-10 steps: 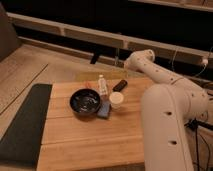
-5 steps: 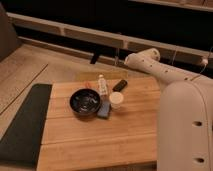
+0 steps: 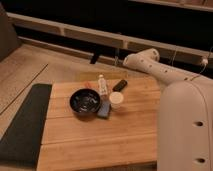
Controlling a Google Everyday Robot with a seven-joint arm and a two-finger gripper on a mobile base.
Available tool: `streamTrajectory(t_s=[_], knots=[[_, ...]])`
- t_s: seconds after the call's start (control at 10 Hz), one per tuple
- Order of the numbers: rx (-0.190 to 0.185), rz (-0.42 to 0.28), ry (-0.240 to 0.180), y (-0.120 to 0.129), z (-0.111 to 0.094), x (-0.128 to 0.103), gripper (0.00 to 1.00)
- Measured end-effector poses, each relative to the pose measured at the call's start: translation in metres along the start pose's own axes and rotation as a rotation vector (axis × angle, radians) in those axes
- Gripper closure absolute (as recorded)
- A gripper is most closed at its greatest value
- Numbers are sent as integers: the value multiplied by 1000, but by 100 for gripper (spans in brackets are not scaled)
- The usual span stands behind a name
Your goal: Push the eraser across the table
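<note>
While the gripper, closed, hangs at the tip of the arm over the far edge of the table, the dark eraser lies apart from it near that edge, just behind the white cup, the push apparently not yet begun.

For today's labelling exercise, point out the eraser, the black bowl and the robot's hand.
eraser (image 3: 119, 85), camera view, middle of its top.
black bowl (image 3: 85, 102), camera view, centre of its inside.
hand (image 3: 118, 64), camera view, lower end, just beyond the eraser.
</note>
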Motion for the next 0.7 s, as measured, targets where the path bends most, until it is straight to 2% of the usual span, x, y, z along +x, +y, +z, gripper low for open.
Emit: streamTrajectory(t_s=[0.1, 0.4, 0.6, 0.7], knots=[[1, -37, 37, 12, 9, 14, 100], [10, -90, 121, 30, 28, 45, 100], [9, -101, 168, 37, 37, 64, 100], [6, -103, 174, 39, 37, 68, 100]])
